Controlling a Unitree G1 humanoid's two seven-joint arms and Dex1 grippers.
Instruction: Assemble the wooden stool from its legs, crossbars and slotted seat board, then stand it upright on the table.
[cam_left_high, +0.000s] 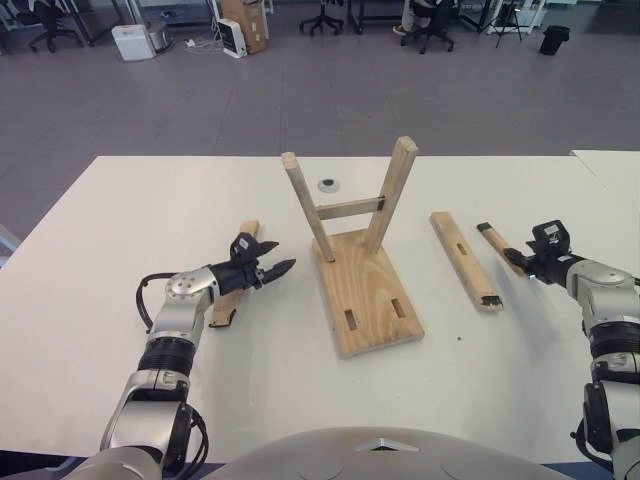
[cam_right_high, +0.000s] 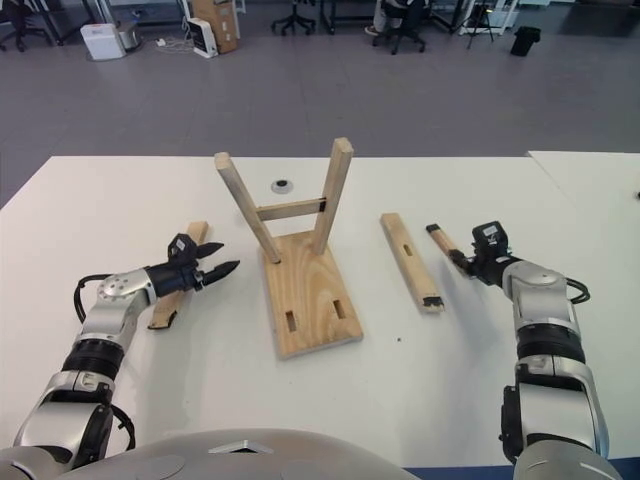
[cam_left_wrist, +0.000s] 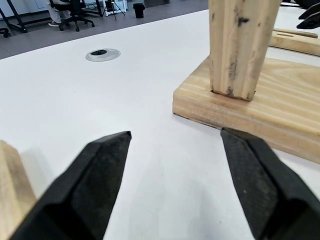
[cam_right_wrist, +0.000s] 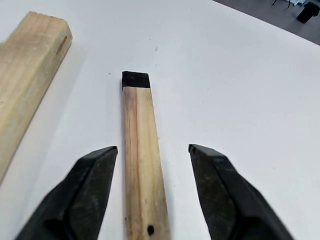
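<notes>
The slotted seat board (cam_left_high: 368, 292) lies flat in the middle of the table. Two legs (cam_left_high: 392, 192) stand in it, joined by a crossbar (cam_left_high: 350, 209). A loose leg (cam_left_high: 464, 260) lies to its right, and beyond that a short black-tipped crossbar (cam_right_wrist: 142, 165). My right gripper (cam_right_wrist: 152, 148) is open, its fingers on either side of that crossbar's near end without touching it. Another loose leg (cam_left_high: 234, 278) lies at the left, under my left arm. My left gripper (cam_left_high: 281, 267) is open and holds nothing, pointing at the seat board (cam_left_wrist: 280, 115) a short way off.
A round metal grommet (cam_left_high: 328, 184) sits in the table behind the standing legs. A second table's edge (cam_left_high: 606, 170) adjoins at the far right. Bare white tabletop (cam_left_high: 300, 400) lies in front of the board.
</notes>
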